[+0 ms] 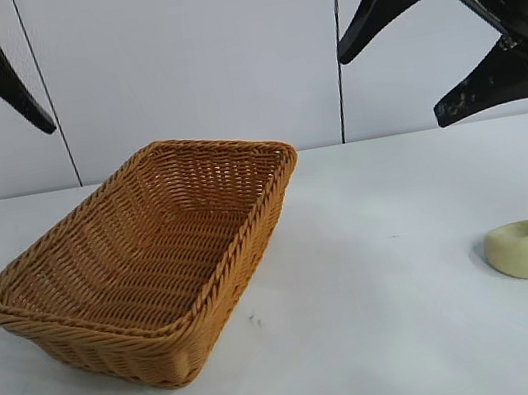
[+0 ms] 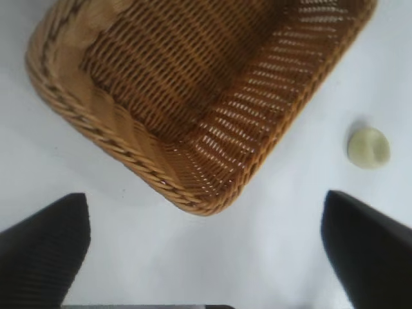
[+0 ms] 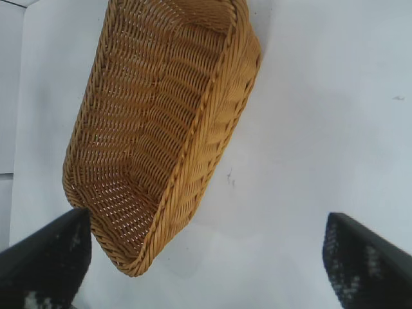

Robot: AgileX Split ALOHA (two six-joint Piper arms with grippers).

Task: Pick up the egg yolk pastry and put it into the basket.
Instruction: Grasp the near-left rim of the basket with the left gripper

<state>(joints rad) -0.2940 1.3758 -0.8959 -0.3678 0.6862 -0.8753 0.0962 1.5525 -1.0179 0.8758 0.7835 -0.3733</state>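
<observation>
The basket (image 1: 241, 254), golden-brown wicker, stands empty on the left half of the white table. It also shows in the left wrist view (image 2: 122, 149) and the right wrist view (image 3: 207, 106). The egg yolk pastry (image 1: 523, 248), a pale cream lump with a dimple, lies on the table at the right, well apart from the basket. It shows small in the left wrist view (image 2: 369, 147) and is out of the right wrist view. My right gripper (image 1: 390, 92) hangs open and empty high above the table, up and left of the pastry. My left gripper (image 2: 203, 206) is open and empty, high at the top left; one finger (image 1: 2, 71) shows.
The white table (image 1: 391, 349) runs back to a white panelled wall (image 1: 200, 56). A small dark mark (image 1: 252, 318) lies on the table just right of the basket's near corner.
</observation>
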